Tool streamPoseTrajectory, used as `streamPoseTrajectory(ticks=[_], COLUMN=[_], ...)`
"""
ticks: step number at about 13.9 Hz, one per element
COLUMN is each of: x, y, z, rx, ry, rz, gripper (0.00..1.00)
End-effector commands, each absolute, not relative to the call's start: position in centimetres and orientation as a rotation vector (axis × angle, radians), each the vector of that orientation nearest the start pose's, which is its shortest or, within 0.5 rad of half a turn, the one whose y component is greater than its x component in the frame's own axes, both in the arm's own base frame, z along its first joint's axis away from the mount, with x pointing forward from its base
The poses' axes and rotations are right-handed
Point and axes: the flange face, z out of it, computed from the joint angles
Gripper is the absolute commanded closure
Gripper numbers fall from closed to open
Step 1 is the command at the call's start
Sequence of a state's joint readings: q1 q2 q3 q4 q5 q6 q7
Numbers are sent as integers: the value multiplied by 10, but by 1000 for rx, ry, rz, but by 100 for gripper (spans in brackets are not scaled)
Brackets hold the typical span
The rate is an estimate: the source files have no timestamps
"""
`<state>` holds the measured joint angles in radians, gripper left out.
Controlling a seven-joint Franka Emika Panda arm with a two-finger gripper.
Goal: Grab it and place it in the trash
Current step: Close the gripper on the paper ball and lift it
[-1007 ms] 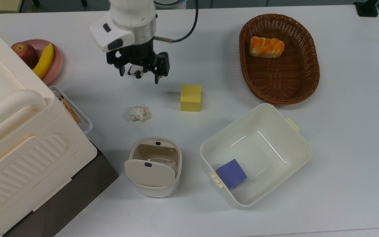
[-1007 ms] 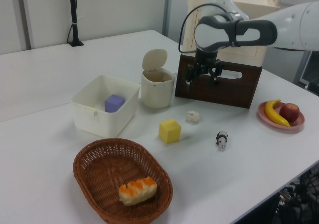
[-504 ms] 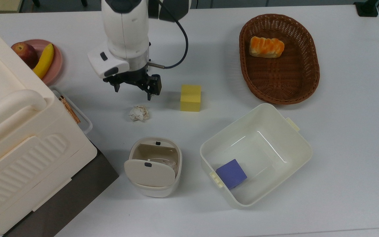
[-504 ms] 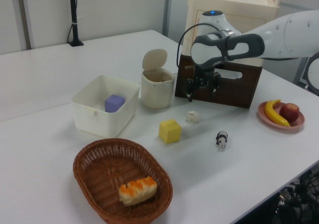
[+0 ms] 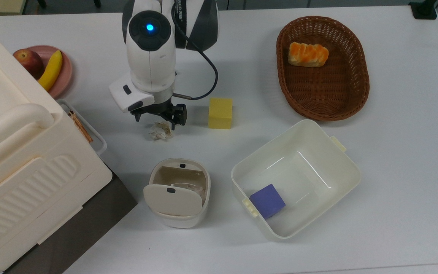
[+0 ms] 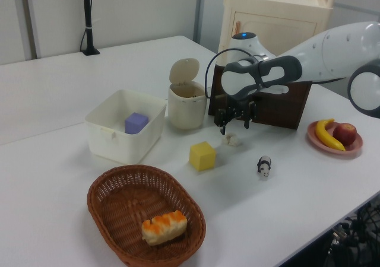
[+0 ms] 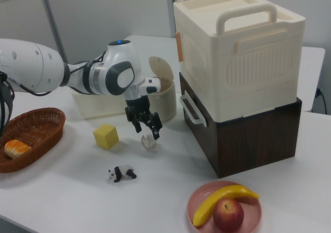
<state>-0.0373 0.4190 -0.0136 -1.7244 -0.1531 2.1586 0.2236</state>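
- Nearest in the top view, a small cream-white rounded plastic bin (image 5: 177, 194) stands on the white table (image 5: 394, 171) with its flip lid (image 5: 172, 199) tipped open; a small dark button shows on the lid.
- To the top view's right of that bin sits a larger lidless white rectangular tub (image 5: 296, 179), with a purple cube (image 5: 267, 200) in its near corner.
- At the top view's left edge a big cream plastic storage box (image 5: 17, 152) rests on a dark brown base.
- Further up the table lies the small crumpled ball of off-white paper (image 5: 161, 131), on the tabletop well apart from the bin.
- The black two-finger end effector (image 5: 157, 121) is right over the paper, its fingers spread apart and straddling the ball; the right view (image 7: 149, 134) shows the fingertips just above the paper (image 7: 150, 143), not closed on it.
- A yellow cube (image 5: 220, 113) sits just beside, to the top view's right of the end effector.
- In the left view a little black-and-white panda figurine (image 6: 264, 165) stands near the paper (image 6: 230, 139), on the side away from the bin (image 6: 187, 104).
- Farther back, a brown oval wicker basket (image 5: 322, 68) holds an orange-topped bread loaf (image 5: 308, 54).
- At the top view's far left, a pink plate (image 5: 62, 72) carries a yellow banana (image 5: 51, 70) and a red apple (image 5: 29, 61).
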Motion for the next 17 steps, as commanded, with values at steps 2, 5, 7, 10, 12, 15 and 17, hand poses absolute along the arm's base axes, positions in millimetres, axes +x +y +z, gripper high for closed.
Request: streamPoseTrajectory(ticks=[2,5,7,10,12,15,17], x=[662,662,663,663,666,668,665], y=[-39,-39,-40,-41,-40,-14,9], z=[330,322,321,322,332,421,474], rx=[-3314,-3335,-3334,-3334,-3324,-3246,-3210], ry=[283,257,243,240,255,271,229], rz=[-64,-52,-50,-52,-81,-308,-443], gripper=[0,72,100,100,100,100,100])
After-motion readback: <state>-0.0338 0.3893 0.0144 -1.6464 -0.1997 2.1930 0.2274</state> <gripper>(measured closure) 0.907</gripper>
